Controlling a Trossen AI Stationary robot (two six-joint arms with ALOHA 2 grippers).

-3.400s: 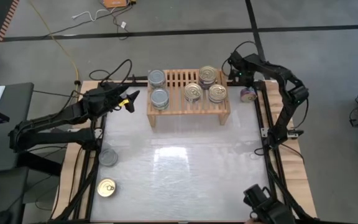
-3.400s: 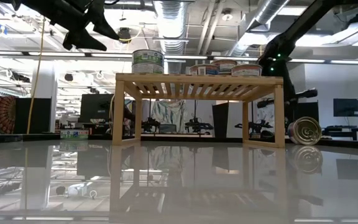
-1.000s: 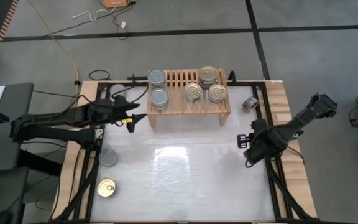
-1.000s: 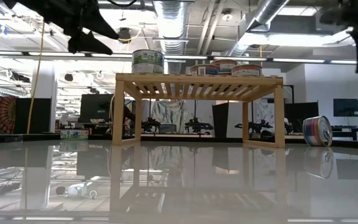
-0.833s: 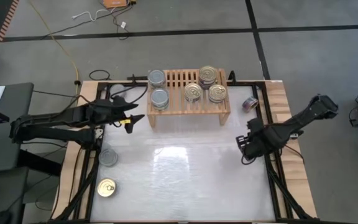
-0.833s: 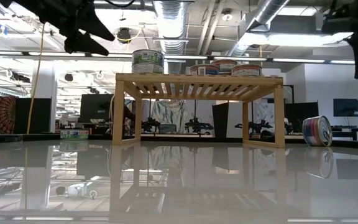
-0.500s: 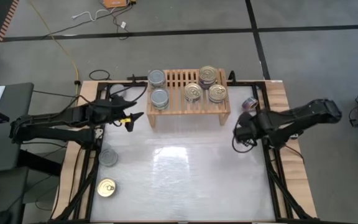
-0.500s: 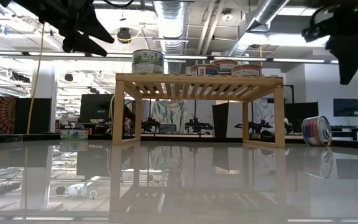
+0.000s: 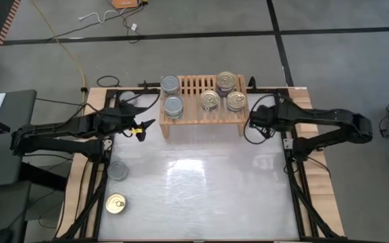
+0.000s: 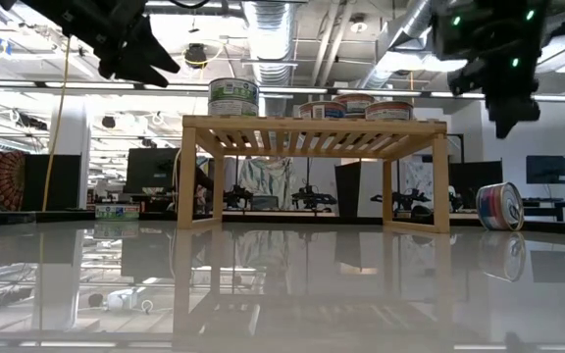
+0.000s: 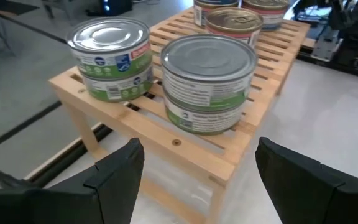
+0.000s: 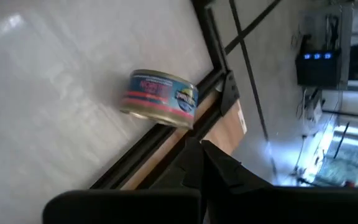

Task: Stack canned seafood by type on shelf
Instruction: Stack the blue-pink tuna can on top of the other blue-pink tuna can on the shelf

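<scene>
The shelf (image 9: 204,113) stands at the far middle of the surface (image 9: 201,182). On its slatted top there are two stacks of silver-top cans (image 9: 173,106) on the left part; each stack has two tins with green labels, as the left wrist view shows. On the right part there are gold-top cans (image 9: 226,82), three spots seen from above.

The left tool (image 9: 142,128) hangs above the surface just left of the shelf, at its near left corner. Its two fingers (image 11: 114,177) stand wide apart, released, with nothing between them.

The right tool (image 9: 254,125) is just right of the shelf, raised above the surface. I cannot tell if it is released or clenched.

One can with a red and blue label (image 12: 159,98) lies on its side at the right border of the surface, against the dark frame rail; in the low view it is right of the shelf's leg. Two more tins are at the near left: a silver-top can (image 9: 117,171) and, nearer, a gold-top can (image 9: 115,203), both lying flat and apart from each other.
</scene>
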